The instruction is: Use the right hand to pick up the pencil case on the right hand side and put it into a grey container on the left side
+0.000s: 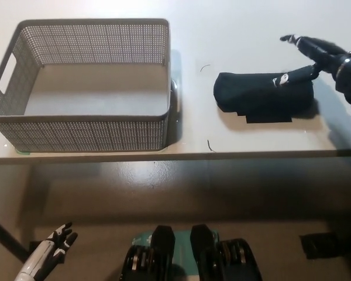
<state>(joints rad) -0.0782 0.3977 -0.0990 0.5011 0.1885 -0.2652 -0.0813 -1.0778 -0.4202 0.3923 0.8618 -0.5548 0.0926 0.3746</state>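
A dark pencil case point(260, 95) lies on the white table point(234, 35) at the right. My black right hand point(317, 57) is open over the case's right end, fingers spread; one lower finger point(292, 75) reaches onto the case's top right edge while the others stretch above it. The grey mesh container point(82, 123) stands at the left of the table with nothing inside. My white left hand point(52, 249) rests low at the bottom left, below the table edge, fingers apart.
The table's front edge point(175, 156) runs across the picture below the container and the case. A gap of bare tabletop point(192, 88) separates container and case. A small dark object point(320, 246) lies on the floor at the bottom right.
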